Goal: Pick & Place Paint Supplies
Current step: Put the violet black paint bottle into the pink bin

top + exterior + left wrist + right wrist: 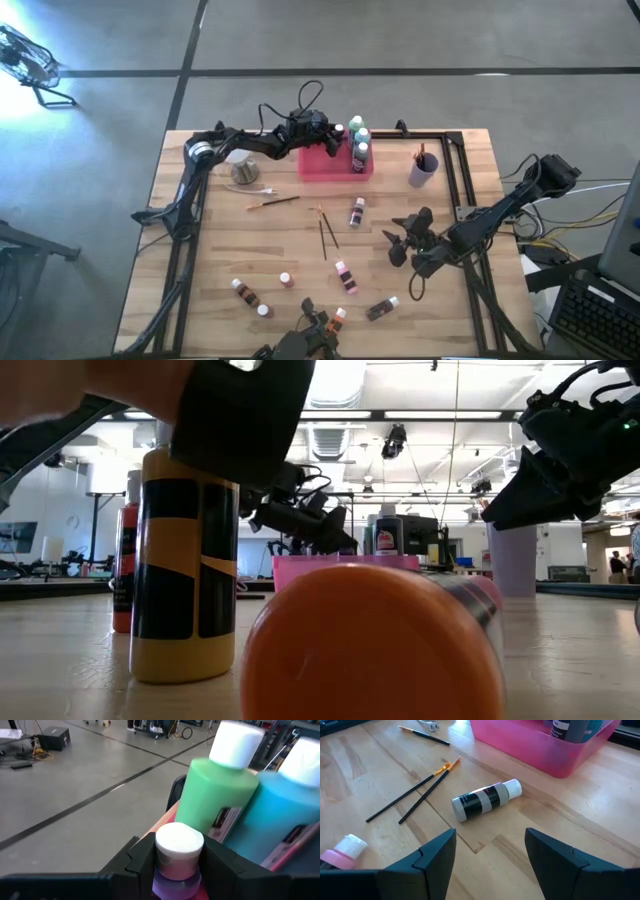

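— Paint supplies first: where do they lie?

— Most lie scattered on the wooden table [200, 300]. One small pink bottle with a white cap [179, 851] is clamped between the fingers of the left gripper [176, 862], over the pink rectangular tray [322, 164] at the table's far side. A larger green bottle [214, 795] and a blue bottle [274, 815], both white-capped, stand upright in that tray, just beside the held one.

— And the right gripper?

— The right gripper [490, 852] hangs with its fingers spread apart and nothing between them, above the table near a silver-and-black bottle lying on its side [486, 800]. Two thin dark-handled paintbrushes [415, 792] lie crossed close by, and another pink bottle [344, 851] lies flat near its finger.

— Anything else?

— A lilac cup holding brushes [423, 168] stands beside the tray.
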You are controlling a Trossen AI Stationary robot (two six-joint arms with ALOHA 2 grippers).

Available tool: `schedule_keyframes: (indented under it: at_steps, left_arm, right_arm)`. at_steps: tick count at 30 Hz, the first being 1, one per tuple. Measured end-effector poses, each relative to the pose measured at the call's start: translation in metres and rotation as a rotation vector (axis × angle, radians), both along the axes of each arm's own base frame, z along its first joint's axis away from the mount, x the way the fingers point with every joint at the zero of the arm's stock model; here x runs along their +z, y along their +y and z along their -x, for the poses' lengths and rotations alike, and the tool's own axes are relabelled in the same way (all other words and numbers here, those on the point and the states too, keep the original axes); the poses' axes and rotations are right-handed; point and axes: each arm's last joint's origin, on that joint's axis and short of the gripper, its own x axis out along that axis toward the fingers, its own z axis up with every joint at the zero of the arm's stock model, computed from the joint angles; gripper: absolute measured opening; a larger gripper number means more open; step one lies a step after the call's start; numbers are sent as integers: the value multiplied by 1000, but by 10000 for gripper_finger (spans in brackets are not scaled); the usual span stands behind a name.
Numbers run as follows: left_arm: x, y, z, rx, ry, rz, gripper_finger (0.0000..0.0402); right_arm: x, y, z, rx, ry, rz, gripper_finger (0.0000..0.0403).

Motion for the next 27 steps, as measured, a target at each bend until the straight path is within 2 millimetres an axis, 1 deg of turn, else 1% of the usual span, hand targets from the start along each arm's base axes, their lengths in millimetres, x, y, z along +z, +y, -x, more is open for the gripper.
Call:
schedule_keyframes:
  at_steps: [7,14,19,22,27]
  left_arm:
    - [1,0,0,1,-6,2,133]
    - [0,1,-1,-12,-12,-5,133]
    - [1,4,-7,-42,-24,1,133]
    - [0,5,-10,-47,0,14,133]
    - [0,6,-10,-49,12,10,133]
  right_arm:
    - [0,-1,0,-1,4,5,251]
    - [0,-5,-2,-10,17,22,256]
    - [0,-6,-3,-12,21,27,244]
    - [0,-6,-3,-10,23,25,234]
    - [0,-6,-3,-7,24,22,222]
